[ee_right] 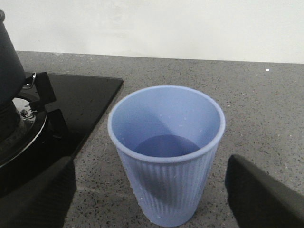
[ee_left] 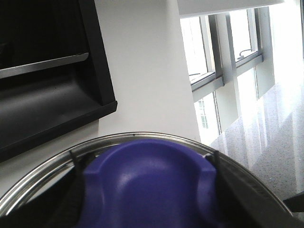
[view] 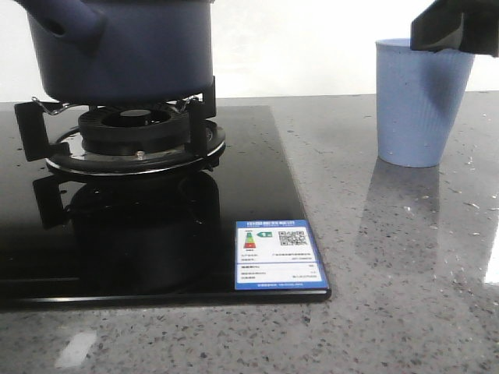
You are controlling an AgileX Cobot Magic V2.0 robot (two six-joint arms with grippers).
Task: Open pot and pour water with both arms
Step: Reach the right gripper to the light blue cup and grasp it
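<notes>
Right gripper (ee_right: 151,190): you are seeing its two dark fingers spread wide, standing either side of the pale blue ribbed cup (ee_right: 166,152) without touching it. The cup is standing upright on the speckled grey counter (view: 405,257), with what looks like a little liquid at its bottom.

Left gripper (ee_left: 152,199): its fingers are closing on a purple-blue knob that is sitting over a steel-rimmed lid (ee_left: 42,175); this is probably the pot's lid, held up towards the wall and windows.

The pot (view: 125,47): it is sitting on the burner stand of the black glass hob (view: 156,257), well to the left of the cup, its stubby handle pointing left. Your left arm is out of the front-facing view; your right arm is over the cup.

Writing: the hob is carrying a blue-and-white energy label (view: 279,255) with a QR code; its text is too small to read.
</notes>
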